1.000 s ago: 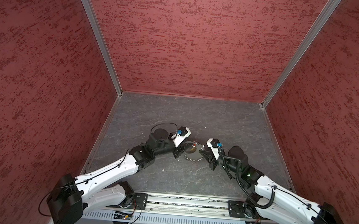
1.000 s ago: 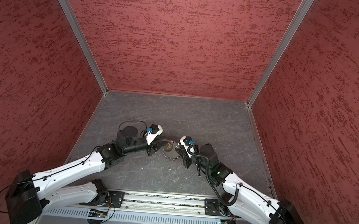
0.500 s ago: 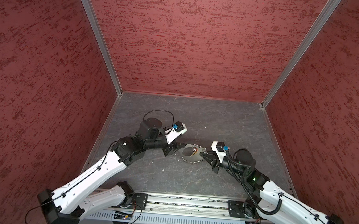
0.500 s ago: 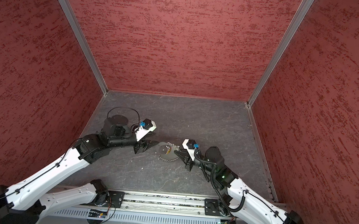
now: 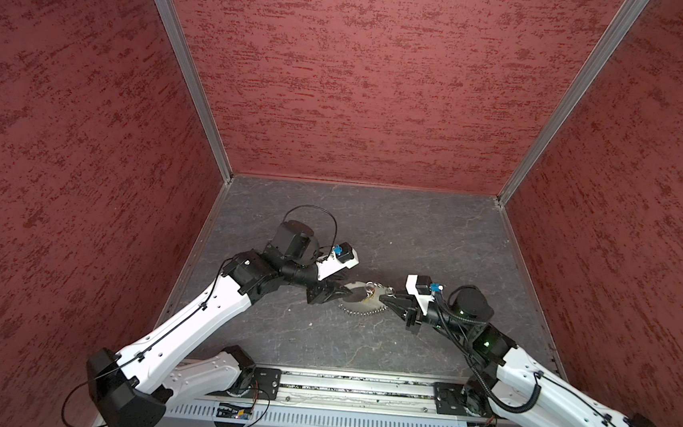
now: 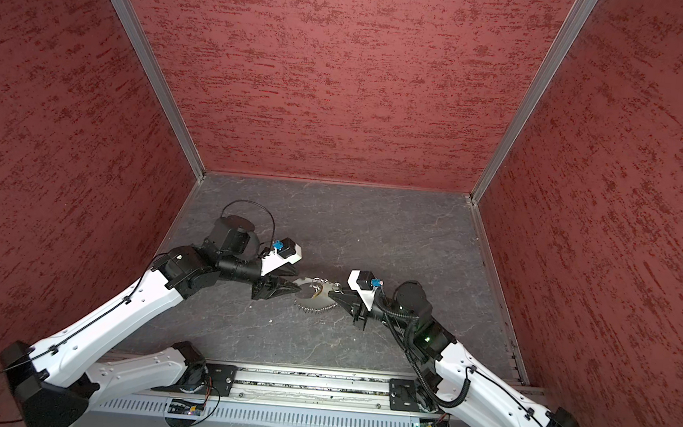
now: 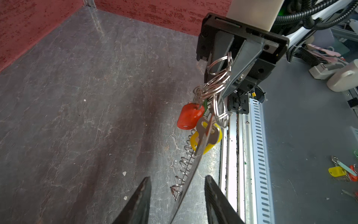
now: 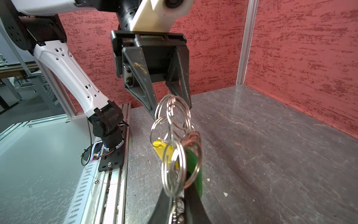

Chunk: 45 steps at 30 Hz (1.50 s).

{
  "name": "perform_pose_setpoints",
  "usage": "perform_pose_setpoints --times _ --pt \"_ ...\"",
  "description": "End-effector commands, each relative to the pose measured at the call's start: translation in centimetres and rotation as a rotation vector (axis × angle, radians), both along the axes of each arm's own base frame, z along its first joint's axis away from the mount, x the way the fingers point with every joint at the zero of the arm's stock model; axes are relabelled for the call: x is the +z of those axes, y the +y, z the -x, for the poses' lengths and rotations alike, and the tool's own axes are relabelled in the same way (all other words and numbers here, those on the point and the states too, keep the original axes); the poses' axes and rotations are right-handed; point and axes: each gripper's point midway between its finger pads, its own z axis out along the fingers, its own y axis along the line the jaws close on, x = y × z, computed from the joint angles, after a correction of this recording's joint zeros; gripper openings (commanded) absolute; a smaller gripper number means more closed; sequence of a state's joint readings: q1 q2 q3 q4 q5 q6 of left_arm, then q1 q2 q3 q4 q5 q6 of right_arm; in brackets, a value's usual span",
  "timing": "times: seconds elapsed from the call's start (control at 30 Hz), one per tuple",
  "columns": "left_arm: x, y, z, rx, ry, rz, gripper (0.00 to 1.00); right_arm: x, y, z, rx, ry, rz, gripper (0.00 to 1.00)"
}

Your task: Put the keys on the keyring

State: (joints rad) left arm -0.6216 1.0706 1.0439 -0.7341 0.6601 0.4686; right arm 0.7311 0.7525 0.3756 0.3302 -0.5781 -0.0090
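My right gripper (image 8: pixel 175 194) is shut on the keyring (image 8: pixel 174 116), a bunch of linked silver rings held above the grey floor. From the rings hang a green key (image 8: pixel 193 166), a yellow key (image 7: pixel 205 139) and a red key (image 7: pixel 190 116). A thin flat silver metal piece (image 7: pixel 189 174), with small rings strung along it, runs from the bunch into the gap of my left gripper (image 7: pixel 177 177). That gripper is open, and its fingers stand clear on both sides of the piece. In both top views the left gripper (image 5: pixel 348 292) and right gripper (image 5: pixel 383 299) face each other across the bunch (image 6: pixel 317 287).
Red walls enclose the grey floor (image 5: pixel 372 225) on three sides. A metal rail (image 5: pixel 359 391) carrying both arm bases runs along the front edge. Small white crumbs (image 7: pixel 124 173) lie on the floor. More keys (image 7: pixel 341 171) lie on a bench outside the cell.
The left arm swung its elbow out to the left, drew back a little, then came up to the bunch again. The right gripper kept hold of the rings and shifted slightly.
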Motion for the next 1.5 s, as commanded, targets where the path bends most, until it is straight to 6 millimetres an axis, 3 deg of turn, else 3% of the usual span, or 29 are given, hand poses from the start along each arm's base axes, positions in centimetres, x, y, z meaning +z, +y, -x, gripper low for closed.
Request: perform_pose_setpoints --times 0.0,0.33,0.43,0.5,0.57,0.7,0.8,0.87,0.97,1.03,1.13,1.23,1.47 --pt "0.3 -0.5 1.3 -0.092 0.038 0.042 0.39 1.7 0.0 0.8 0.039 -0.073 -0.049 0.0" --pt "-0.3 -0.8 1.5 -0.114 0.043 0.019 0.0 1.3 0.0 -0.3 -0.007 -0.074 -0.035 0.0" --pt "0.1 -0.6 1.2 -0.098 0.008 0.021 0.0 0.9 0.0 -0.8 -0.033 -0.066 -0.028 0.01" --pt "0.0 -0.4 0.7 -0.064 -0.028 0.0 0.0 0.5 -0.3 -1.6 -0.08 -0.051 -0.025 0.18" --pt "-0.5 0.6 -1.1 0.037 -0.091 -0.079 0.0 0.0 -1.1 -2.9 -0.174 -0.042 -0.018 0.36" --pt "-3.1 5.4 -7.1 0.328 -0.235 -0.439 0.0 -1.7 -4.4 -6.3 -0.464 -0.018 -0.017 0.77" --pt "-3.6 9.5 -11.1 0.534 -0.362 -0.705 0.0 -2.9 -6.1 -7.6 -0.587 -0.011 0.018 0.84" --pt "-3.3 10.5 -12.1 0.576 -0.428 -0.799 0.0 -3.1 -6.1 -7.8 -0.592 -0.008 0.032 0.84" --pt "-3.1 9.1 -11.2 0.476 -0.503 -0.874 0.0 -3.0 -5.8 -7.8 -0.581 -0.009 0.032 0.85" --pt "-5.0 8.5 -9.0 0.316 -0.42 -0.931 0.0 -3.1 -5.8 -8.0 -0.591 -0.011 0.04 0.86" --pt "-6.8 10.5 -7.4 0.217 -0.339 -1.122 0.0 -3.2 -6.0 -8.1 -0.603 -0.009 0.041 0.86" --pt "-6.7 11.3 -6.8 0.201 -0.31 -1.19 0.0 -3.4 -6.0 -7.9 -0.599 -0.005 0.034 0.86" --pt "-6.1 15.0 -8.1 0.155 -0.42 -1.482 0.0 -3.6 -6.3 -8.0 -0.609 -0.003 0.035 0.87"
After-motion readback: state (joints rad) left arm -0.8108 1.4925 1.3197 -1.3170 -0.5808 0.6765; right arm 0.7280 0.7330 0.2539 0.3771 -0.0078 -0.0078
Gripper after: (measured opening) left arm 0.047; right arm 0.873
